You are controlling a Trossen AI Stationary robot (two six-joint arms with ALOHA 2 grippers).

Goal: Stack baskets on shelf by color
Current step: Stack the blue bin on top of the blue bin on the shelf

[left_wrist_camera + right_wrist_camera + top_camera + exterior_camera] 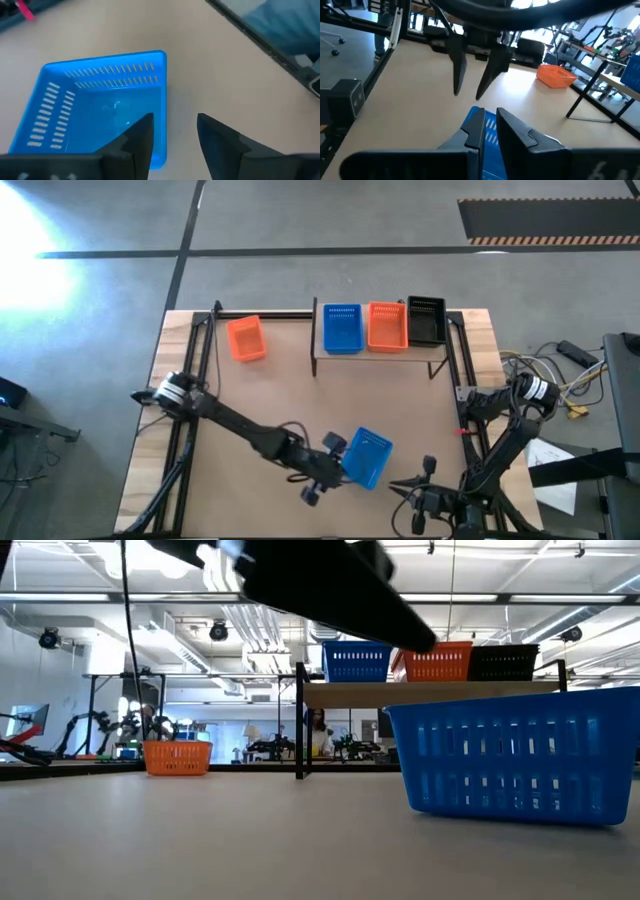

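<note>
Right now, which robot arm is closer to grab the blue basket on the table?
Probably the left. The left gripper hangs open right at the rim of the loose blue basket, one finger over its wall. The right gripper waits near the table's front edge, a bit farther from the basket.

Blue (342, 328), orange (387, 326), black baskets (426, 321) on shelf (318, 353); loose orange (245, 338), blue (366, 457) on table.

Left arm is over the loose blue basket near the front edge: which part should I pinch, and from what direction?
Pinch the near side wall of the blue basket, coming from above. It sits upright and open-topped, and the open left gripper already straddles that thin rim.
</note>
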